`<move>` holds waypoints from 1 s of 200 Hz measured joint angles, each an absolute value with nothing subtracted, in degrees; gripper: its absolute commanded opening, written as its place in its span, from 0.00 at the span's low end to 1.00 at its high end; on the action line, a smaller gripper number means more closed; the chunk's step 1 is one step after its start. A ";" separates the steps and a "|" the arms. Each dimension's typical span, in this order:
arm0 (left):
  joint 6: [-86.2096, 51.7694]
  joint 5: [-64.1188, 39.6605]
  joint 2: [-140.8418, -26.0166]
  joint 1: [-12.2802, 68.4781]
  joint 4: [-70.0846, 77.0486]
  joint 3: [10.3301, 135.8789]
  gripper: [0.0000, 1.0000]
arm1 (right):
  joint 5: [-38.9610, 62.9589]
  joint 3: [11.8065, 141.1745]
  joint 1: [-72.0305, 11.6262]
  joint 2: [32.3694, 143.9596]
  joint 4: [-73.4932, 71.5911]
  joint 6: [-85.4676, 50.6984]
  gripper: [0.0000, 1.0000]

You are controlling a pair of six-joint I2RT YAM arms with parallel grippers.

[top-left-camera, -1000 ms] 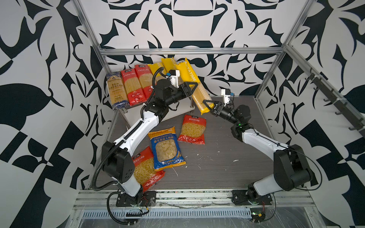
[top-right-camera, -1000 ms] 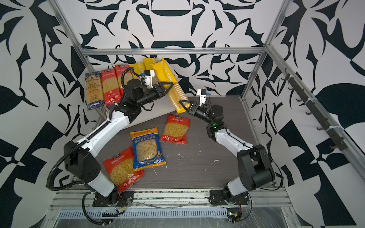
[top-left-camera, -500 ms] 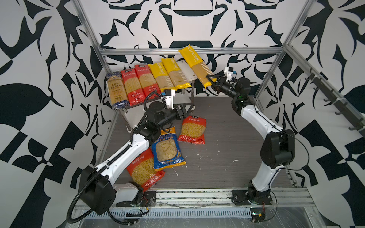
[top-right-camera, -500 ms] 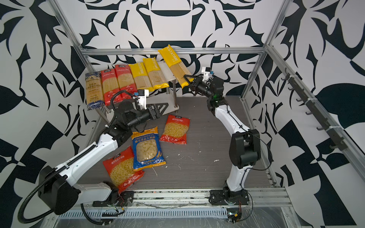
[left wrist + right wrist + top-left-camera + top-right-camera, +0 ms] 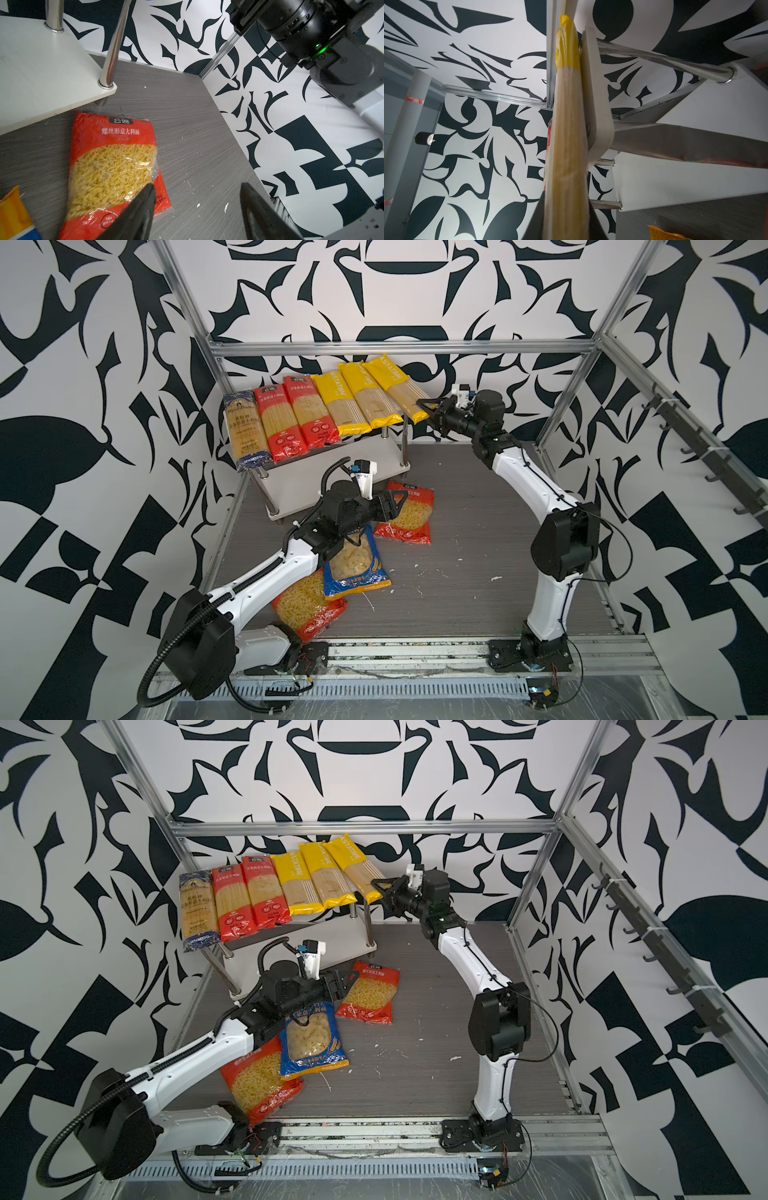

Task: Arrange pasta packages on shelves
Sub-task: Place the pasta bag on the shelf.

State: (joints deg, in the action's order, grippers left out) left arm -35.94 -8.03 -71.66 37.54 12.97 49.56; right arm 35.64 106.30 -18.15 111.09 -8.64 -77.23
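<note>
Left wrist view reads "Fusilli" on a red bag (image 5: 112, 158) by the left gripper's (image 5: 197, 185) spread, empty fingers (image 5: 143, 207) — right gripper (image 5: 424, 408) clamps a yellow "ASTATIME" spaghetti pack (image 5: 392, 383).

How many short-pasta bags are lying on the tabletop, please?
3: one red bag beside the rack's lower board, a blue bag beneath the left arm, a second red bag partly under it; none seems hidden.

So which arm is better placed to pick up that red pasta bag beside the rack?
Left, probably: the left gripper hovers open by the red bag, while the right gripper is shut on a yellow spaghetti pack.
</note>
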 measured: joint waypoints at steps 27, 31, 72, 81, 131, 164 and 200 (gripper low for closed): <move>-35.94 -7.49 -71.59 37.65 13.02 49.50 0.68 | 31.70 111.26 -19.97 113.12 -3.92 -77.54 0.00; -35.94 -7.44 -71.57 37.65 13.02 49.45 0.68 | 31.20 112.12 -20.21 113.54 -3.31 -77.58 0.00; -35.94 -7.18 -71.24 37.65 13.02 49.04 0.68 | 27.55 118.67 -21.87 117.34 0.23 -78.35 0.00; -35.94 -7.07 -71.24 37.65 13.02 49.04 0.68 | 27.11 119.57 -22.04 118.06 0.34 -78.52 0.00; -35.94 -6.79 -71.18 37.80 13.02 48.73 0.68 | 26.72 120.27 -22.22 119.11 0.01 -78.43 0.30; -35.94 -6.72 -70.91 37.91 12.99 48.38 0.68 | 27.88 117.60 -22.13 116.95 -1.52 -77.76 0.52; -35.99 -6.61 -70.28 37.91 12.99 47.77 0.68 | 29.34 111.66 -21.12 112.29 -1.17 -76.64 0.59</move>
